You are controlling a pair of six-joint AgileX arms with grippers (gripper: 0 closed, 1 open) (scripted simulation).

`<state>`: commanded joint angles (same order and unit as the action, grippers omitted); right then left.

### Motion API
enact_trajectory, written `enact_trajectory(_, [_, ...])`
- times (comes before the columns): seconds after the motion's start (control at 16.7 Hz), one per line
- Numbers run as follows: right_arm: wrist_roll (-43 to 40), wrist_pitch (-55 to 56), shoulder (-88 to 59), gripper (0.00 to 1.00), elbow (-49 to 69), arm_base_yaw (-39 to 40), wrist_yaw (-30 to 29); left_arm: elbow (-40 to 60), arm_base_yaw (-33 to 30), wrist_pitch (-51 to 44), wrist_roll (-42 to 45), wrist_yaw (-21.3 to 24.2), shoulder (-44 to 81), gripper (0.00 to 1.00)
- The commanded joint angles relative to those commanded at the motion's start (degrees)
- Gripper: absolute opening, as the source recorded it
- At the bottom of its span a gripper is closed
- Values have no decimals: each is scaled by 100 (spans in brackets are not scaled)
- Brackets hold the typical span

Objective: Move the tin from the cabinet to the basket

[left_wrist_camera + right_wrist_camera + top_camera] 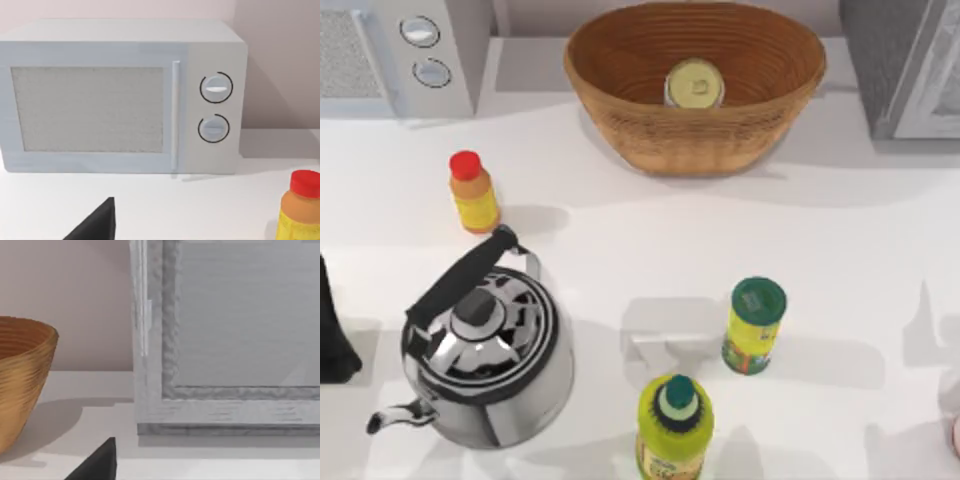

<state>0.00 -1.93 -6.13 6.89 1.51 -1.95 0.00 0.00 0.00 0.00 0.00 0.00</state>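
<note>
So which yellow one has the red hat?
The little bottle beside the kettle, near the microwave. Its cap is red. The shaker and the other bottle both have green tops.

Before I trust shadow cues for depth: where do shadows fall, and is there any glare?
Top view: soft shadows fall toward the right of the kettle and shaker; bright reflections streak the kettle's metal. Right wrist view: the basket casts a soft shadow toward the cabinet.

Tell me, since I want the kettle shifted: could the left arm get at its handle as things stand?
Probably yes. The kettle stands at the table's left, close to the left arm, and its black handle is on top with nothing over it.
</note>
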Motion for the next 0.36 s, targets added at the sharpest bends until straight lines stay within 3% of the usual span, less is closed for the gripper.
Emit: enact_trajectory(0.36, [0, 193, 613, 100, -689, -150, 195, 0, 0, 0, 0, 0, 0, 100])
